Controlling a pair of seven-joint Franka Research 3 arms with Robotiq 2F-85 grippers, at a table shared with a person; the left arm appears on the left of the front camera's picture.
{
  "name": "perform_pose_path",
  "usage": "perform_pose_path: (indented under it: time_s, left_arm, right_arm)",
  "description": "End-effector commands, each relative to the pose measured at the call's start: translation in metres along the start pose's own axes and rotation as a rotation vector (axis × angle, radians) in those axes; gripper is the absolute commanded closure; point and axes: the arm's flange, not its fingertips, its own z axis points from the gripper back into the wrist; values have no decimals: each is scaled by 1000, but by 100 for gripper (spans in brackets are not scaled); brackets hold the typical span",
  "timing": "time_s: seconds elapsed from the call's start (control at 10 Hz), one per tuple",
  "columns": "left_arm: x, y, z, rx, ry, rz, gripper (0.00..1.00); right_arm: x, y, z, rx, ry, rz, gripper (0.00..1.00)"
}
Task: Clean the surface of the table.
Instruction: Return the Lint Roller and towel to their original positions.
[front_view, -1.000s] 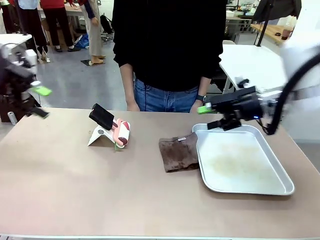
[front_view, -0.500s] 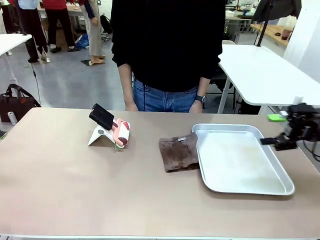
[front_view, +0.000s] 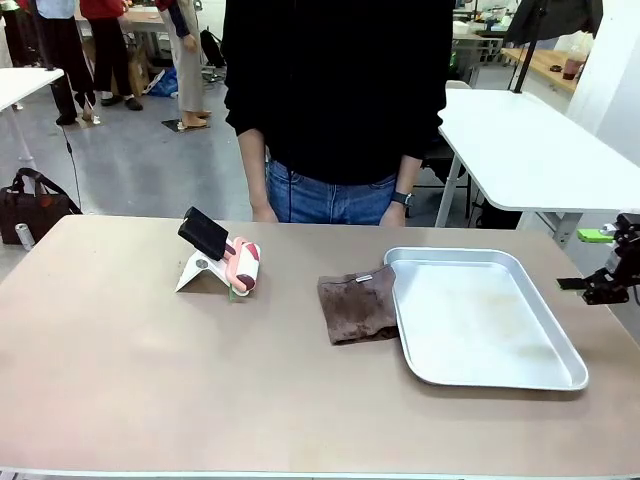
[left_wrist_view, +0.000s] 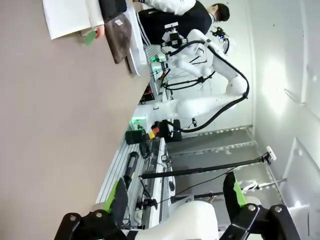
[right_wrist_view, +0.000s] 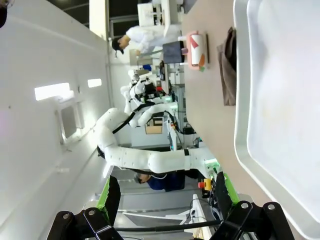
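Table (front_view: 150, 380) filled the front view, brown cloth (front_view: 357, 307) touching metal tray (front_view: 570, 375) right of ctr, lint roller (front_view: 240, 266) on stand at left, R gripper (front_view: 606, 264) off right edge, fingers apart, empty, L gripper (left_wrist_view: 176, 197) fingers apart, empty.

A shiny metal tray (front_view: 485, 320) lies right of centre, and a brown cloth (front_view: 358, 306) lies flat against its left rim, one edge tucked just under it. Further left, a lint roller (front_view: 243, 266) with a black handle rests on a white stand (front_view: 196, 272). A person in a black top (front_view: 335, 90) and jeans stands at the far side. A dark bag (front_view: 30, 208) sits on the floor at left.
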Motion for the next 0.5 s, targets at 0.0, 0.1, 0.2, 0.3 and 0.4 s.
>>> perform_pose_path:
  time_s: [0.0, 0.1, 0.2, 0.3, 0.4]
  left_arm:
    - [0, 3, -3, 40, 39, -39, 0]
    - [0, 0, 0, 0, 0, 0, 0]
    - [0, 0, 0, 0, 0, 0, 0]
    - [0, 0, 0, 0, 0, 0, 0]
    - [0, 0, 0, 0, 0, 0, 0]
  right_arm:
    - [-3, 1, -2, -6, 12, -3, 0]
    - [-3, 1, -2, -6, 12, -3, 0]
    - [-3, 1, -2, -6, 12, -3, 0]
    - [-3, 1, -2, -6, 12, -3, 0]
    - [-3, 1, -2, -6, 12, -3, 0]
